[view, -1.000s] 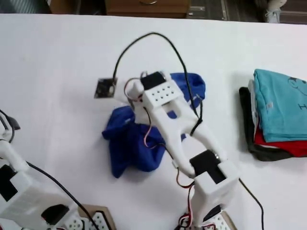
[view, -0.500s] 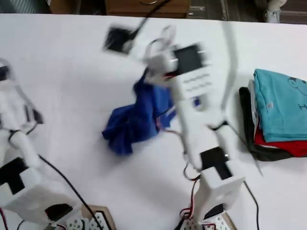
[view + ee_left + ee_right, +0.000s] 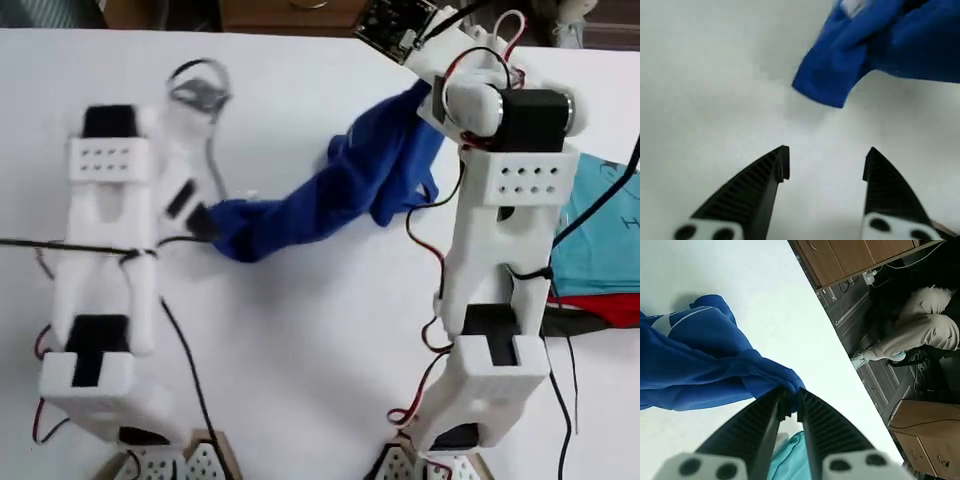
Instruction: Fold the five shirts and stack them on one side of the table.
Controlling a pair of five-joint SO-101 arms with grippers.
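A crumpled blue shirt stretches across the middle of the white table. My right gripper is shut on one edge of the blue shirt and holds that end lifted at the far side. My left gripper is open just short of the shirt's other end, which hangs close over the table. In the high view the left gripper is right at that trailing end. A stack of folded shirts lies at the right edge, teal on top, red and dark ones beneath.
The right arm's body stands between the blue shirt and the stack. Cables trail over the table near the left arm. Wooden cabinets and floor lie past the table's far edge.
The right arm has swung up and toward the far right, dragging the blue shirt out into a long strip. The left arm has come in from the left edge to the shirt's trailing end.
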